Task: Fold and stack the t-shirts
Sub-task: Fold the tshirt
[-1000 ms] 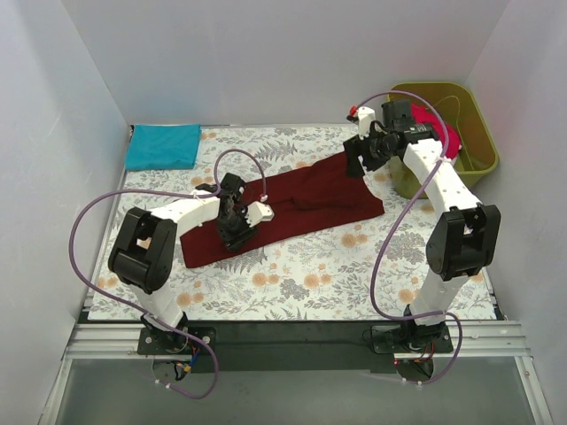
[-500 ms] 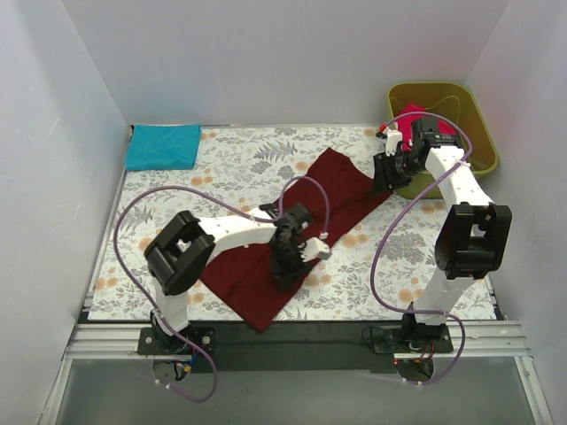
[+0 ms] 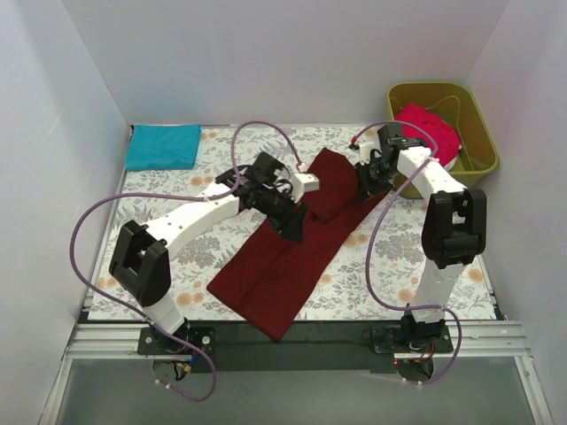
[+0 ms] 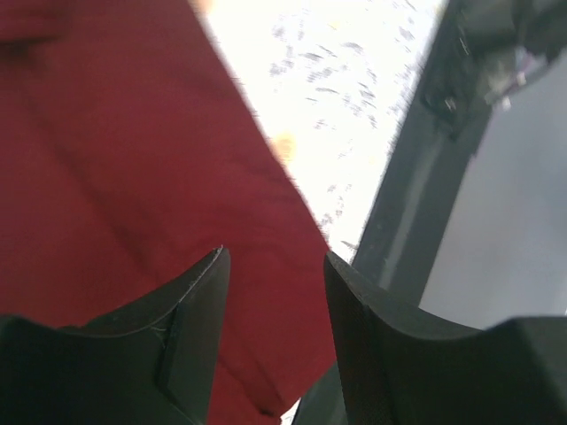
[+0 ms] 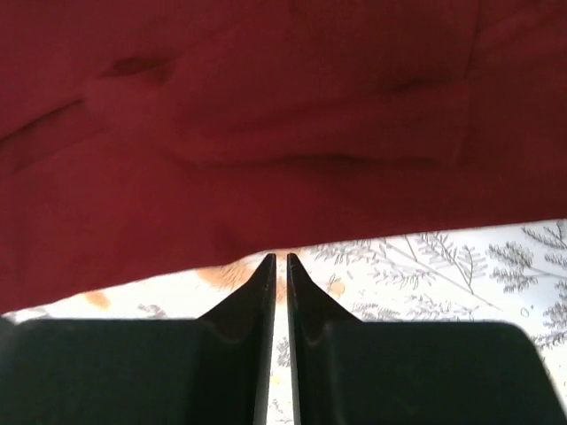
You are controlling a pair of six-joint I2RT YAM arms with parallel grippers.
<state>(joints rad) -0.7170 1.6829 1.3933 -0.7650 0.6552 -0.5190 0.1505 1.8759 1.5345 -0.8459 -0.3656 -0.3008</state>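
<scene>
Maroon shirt [image 3: 283, 266]: lies spread in a long slanted band across the middle of the surface, on the floral tablecloth [image 3: 354, 288]. Its near end points toward the arm bases, and its far end is doubled over itself.
Teal shirt [image 3: 162, 146]: folded flat at the far left corner of the surface, well apart from the maroon shirt.
Red-pink shirt [image 3: 431, 133]: bunched inside the olive-green tub [image 3: 483, 133] at the far right.
Left claw [image 4: 275, 255]: over the maroon shirt's middle, jaws partway apart, nothing between them.
Right claw [image 5: 278, 257]: at the maroon shirt's far right edge, jaws narrow with only a thin slit. Its tips sit at the hem over the tablecloth, and no cloth shows between them.
</scene>
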